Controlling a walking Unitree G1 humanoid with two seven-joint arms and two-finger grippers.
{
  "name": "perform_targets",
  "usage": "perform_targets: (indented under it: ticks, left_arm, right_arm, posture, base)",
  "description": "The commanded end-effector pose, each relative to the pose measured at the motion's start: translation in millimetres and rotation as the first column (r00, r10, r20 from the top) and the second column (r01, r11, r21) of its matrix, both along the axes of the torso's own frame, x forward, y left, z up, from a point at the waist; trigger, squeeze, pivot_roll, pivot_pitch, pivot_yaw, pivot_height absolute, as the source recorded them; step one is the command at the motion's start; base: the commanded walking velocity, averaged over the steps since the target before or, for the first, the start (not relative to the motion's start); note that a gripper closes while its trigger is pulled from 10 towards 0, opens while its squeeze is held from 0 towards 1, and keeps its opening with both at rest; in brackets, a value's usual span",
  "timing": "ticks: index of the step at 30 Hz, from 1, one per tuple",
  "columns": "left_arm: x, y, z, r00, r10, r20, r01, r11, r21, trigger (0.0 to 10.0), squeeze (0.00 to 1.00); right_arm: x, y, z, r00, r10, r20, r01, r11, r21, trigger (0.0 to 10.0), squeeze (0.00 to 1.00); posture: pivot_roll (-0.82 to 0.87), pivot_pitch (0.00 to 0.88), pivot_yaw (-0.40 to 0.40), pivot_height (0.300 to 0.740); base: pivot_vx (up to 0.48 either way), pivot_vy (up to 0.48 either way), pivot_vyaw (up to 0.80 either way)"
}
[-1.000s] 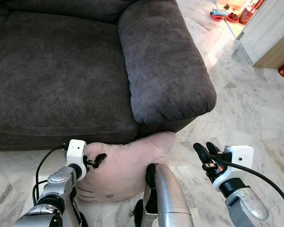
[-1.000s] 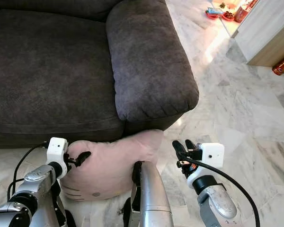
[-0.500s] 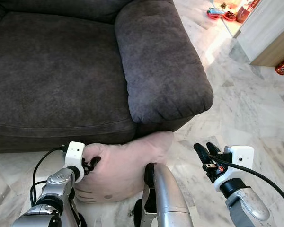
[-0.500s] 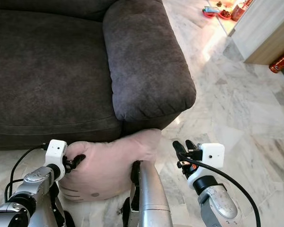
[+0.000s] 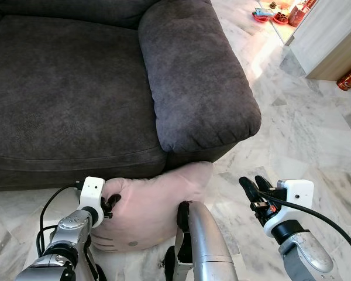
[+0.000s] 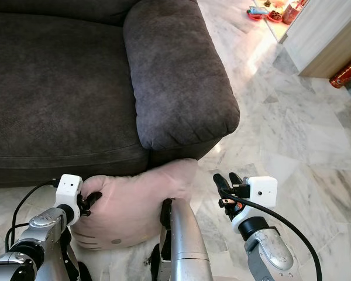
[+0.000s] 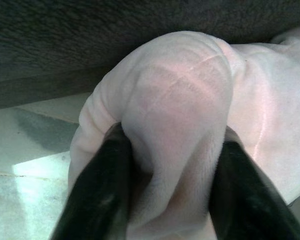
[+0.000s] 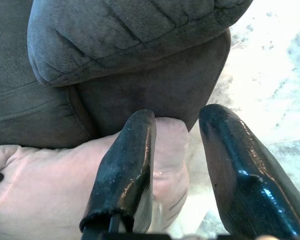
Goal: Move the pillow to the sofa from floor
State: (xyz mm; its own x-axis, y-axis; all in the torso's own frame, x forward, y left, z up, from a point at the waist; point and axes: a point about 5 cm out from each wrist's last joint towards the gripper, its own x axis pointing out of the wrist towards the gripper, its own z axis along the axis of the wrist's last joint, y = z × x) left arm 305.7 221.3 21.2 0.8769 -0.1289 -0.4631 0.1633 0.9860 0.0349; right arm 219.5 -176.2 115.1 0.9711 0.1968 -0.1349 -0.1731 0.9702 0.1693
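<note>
A pale pink plush pillow (image 5: 152, 208) with a stitched face lies on the marble floor against the front of the dark grey sofa (image 5: 76, 93), below its armrest (image 5: 193, 76). My left gripper (image 5: 108, 202) is shut on the pillow's left corner; in the left wrist view both black fingers (image 7: 102, 200) pinch a bulging fold of pillow (image 7: 175, 125). My right gripper (image 5: 253, 193) hovers open above the floor, a short way right of the pillow's right tip (image 8: 170, 145), touching nothing.
Marble floor (image 5: 304, 134) stretches away to the right. A wooden cabinet (image 5: 333, 35) stands at the far right with a red can (image 5: 350, 77) beside it, and small red items (image 5: 269, 13) lie on the floor at the top. My silver torso part (image 5: 202, 246) is in front of the pillow.
The left fingers have closed tighter into the pillow's left corner. The camera has shifted slightly, so the sofa sits a bit more left. The right gripper has hardly moved.
</note>
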Motion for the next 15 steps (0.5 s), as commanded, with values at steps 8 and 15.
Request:
perform_targets:
  ticks: [8, 15]
  left_arm:
    - [-14.6, -3.9, -17.9, 0.997, -0.013, -0.082, 0.013, 1.0, 0.0, 0.0, 0.0]
    - [-14.1, -4.1, -17.3, 0.997, -0.018, -0.079, 0.018, 1.0, 0.0, 0.0, 0.0]
  right_arm:
    - [-2.5, -6.8, 1.2, 1.0, -0.018, -0.008, 0.018, 1.0, -0.015, 10.0, 0.0]
    - [-0.4, -6.1, 0.8, 1.0, -0.017, -0.006, 0.017, 1.0, -0.01, 10.0, 0.0]
  posture:
    - [-0.17, 0.261, -0.275, 0.513]
    - [-0.16, 0.259, -0.274, 0.513]
  base:
    - [0.0, 0.0, 0.0]
    - [0.0, 0.0, 0.0]
